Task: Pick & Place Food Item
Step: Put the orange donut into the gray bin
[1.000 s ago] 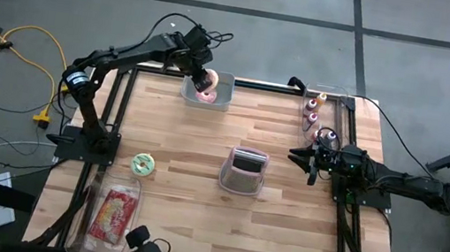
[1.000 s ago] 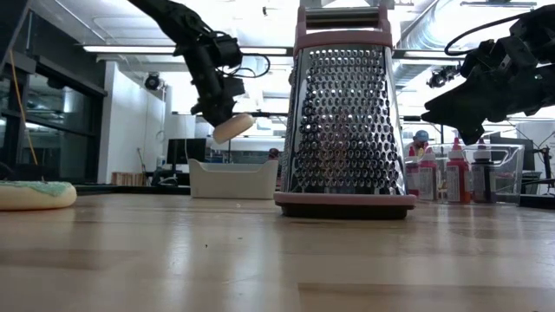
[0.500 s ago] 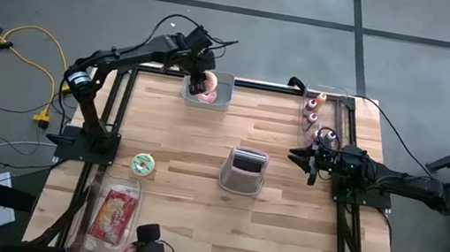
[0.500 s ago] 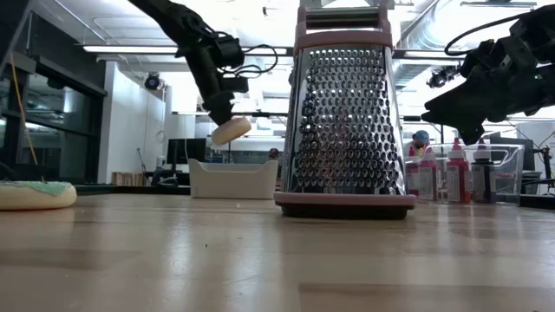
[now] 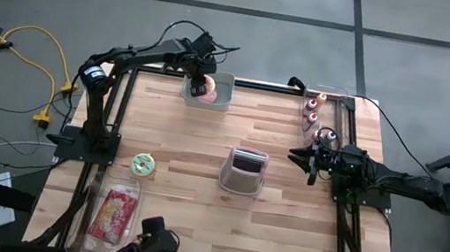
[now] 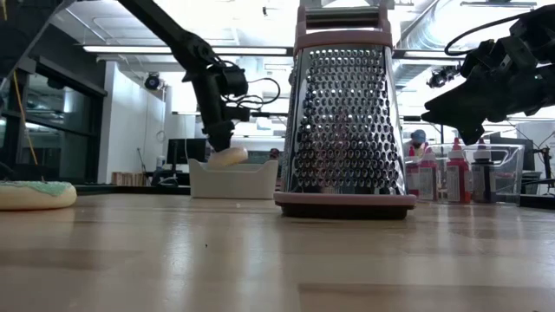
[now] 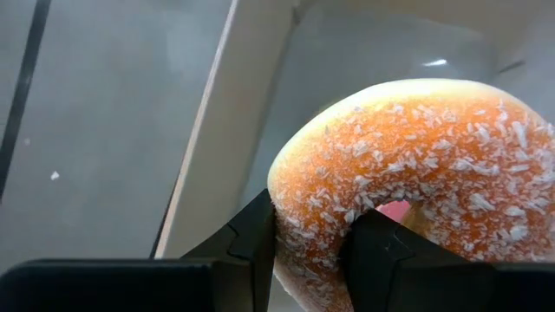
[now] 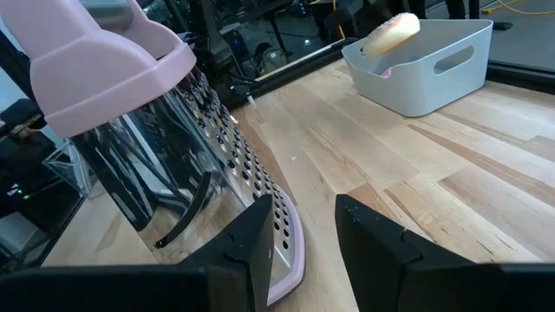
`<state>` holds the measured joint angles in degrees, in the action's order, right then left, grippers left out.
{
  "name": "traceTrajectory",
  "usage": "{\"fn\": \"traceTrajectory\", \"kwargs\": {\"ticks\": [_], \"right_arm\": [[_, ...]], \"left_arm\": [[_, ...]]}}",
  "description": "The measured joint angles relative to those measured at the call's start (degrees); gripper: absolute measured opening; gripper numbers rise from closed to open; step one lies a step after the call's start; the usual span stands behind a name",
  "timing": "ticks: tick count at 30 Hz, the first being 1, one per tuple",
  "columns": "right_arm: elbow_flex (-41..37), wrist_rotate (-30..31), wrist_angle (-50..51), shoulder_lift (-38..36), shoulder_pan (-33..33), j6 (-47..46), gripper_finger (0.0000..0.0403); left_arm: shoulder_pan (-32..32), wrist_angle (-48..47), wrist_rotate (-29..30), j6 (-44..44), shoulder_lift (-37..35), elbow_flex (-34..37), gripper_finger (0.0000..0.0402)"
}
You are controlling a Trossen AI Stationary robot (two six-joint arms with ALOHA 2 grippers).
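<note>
Coconut-flecked orange donut (image 7: 408,173) is pinched by its ring in the left gripper (image 7: 310,251), hanging low in the pale grey plastic bin (image 5: 220,98) at the tabletop's far edge, probably for release, while the right gripper (image 8: 299,230) idles partly open near the right edge.

Pale wood, pink trim, and sugar-flecked orange

The doughnut (image 7: 416,173) is orange-brown flecked with white, held at a light grey bin (image 5: 220,98). The grater (image 6: 345,117) is perforated silver metal with pink top and base. Another doughnut (image 5: 142,164) is iced mint green. The desk (image 5: 197,193) is pale striped wood; both hands are black.
</note>
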<state>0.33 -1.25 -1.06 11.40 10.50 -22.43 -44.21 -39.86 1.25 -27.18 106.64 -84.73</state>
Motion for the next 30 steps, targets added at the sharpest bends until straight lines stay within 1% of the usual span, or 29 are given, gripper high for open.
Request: {"fn": "traceTrajectory", "kwargs": {"ticks": [8, 14, 21, 26, 30], "right_arm": [[0.0, 0.0, 0.0, 0.0, 0.0, 0.0, 0.0114], [0.0, 0.0, 0.0, 0.0, 0.0, 0.0, 0.0114], [0.0, 0.0, 0.0, 0.0, 0.0, 0.0, 0.0114], [0.0, 0.0, 0.0, 0.0, 0.0, 0.0, 0.0114], [0.0, 0.0, 0.0, 0.0, 0.0, 0.0, 0.0114]], "left_arm": [[-0.4, -0.4, 2.2, 0.5, 0.0, 0.0, 0.0100], [-0.3, -1.6, 2.2, 2.0, 0.0, 0.0, 0.0100], [-0.3, -2.3, 2.8, 4.7, 2.7, 0.1, 0.0100], [-0.3, -2.1, 3.5, 4.9, 2.8, 0.1, 0.0101], [-0.3, -2.1, 3.6, 4.7, 2.8, 0.1, 0.0112]]}}
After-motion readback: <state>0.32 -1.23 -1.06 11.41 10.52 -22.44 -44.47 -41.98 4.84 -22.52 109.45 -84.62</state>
